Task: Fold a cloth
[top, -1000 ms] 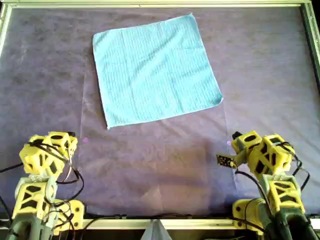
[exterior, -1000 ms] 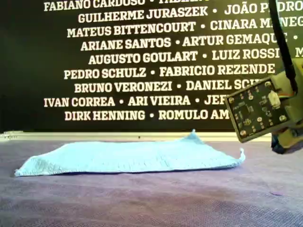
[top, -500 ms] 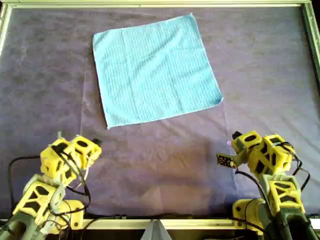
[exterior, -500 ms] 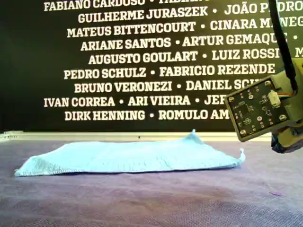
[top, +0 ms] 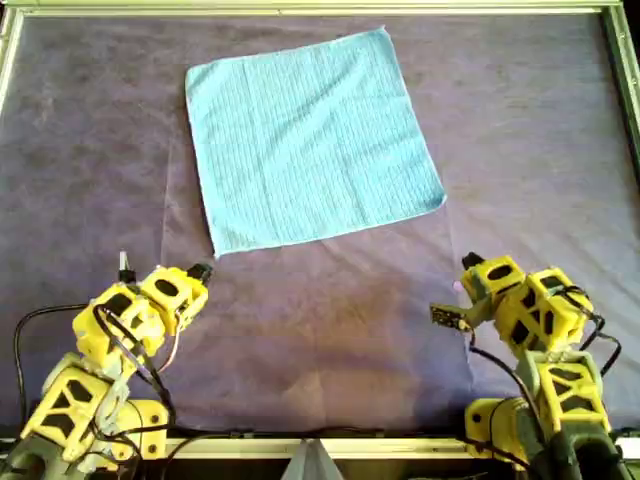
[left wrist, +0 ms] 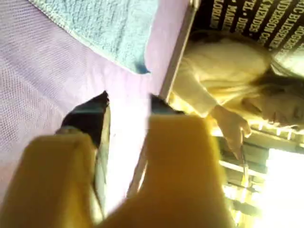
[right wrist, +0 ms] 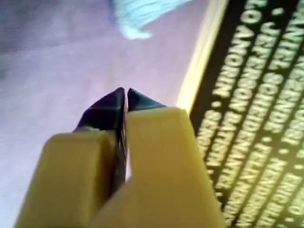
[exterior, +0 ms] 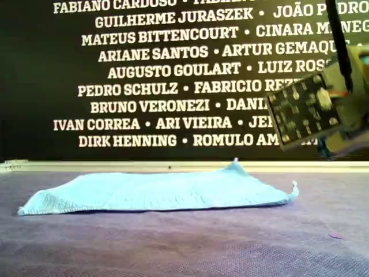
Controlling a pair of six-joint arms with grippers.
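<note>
Flat, cloth (top: 310,140), apart from both fingers

In the overhead view the left gripper (top: 200,270) sits at about 8 o'clock, jaws parted, its arm angled toward 1 o'clock. The right gripper (top: 466,262) sits at about 4 o'clock, jaws pressed together and empty.
</note>
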